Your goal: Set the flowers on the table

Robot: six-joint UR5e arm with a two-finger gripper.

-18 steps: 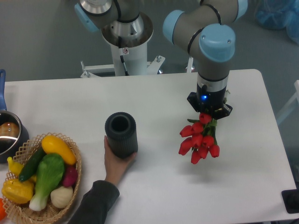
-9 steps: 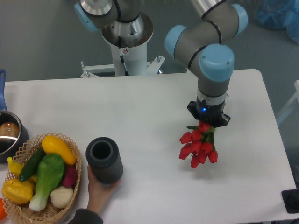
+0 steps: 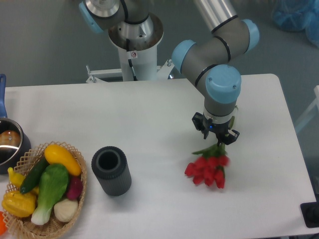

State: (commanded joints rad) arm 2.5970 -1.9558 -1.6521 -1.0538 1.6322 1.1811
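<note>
Flowers (image 3: 207, 170): a bunch of red tulips low over the right half of the table (image 3: 164, 109), blooms toward the near edge, green stems running up to the gripper; the blooms look slightly blurred, and I cannot tell whether they touch the tabletop.
Gripper (image 3: 216, 137): straight above the stem end, pointing down; the fingers are visible and spread open, so the jaws appear to have let go of the stems.
Arm (image 3: 214, 50): reaches from the top edge, its upper part cut off.
Vase (image 3: 111, 171): dark ribbed cylinder, upright, mouth open, well left of the flowers.
Basket (image 3: 79, 191): at the near left corner, holding vegetables, partly cut off by the edge.
Pot (image 3: 10, 144): at the left edge, half out of view.
</note>
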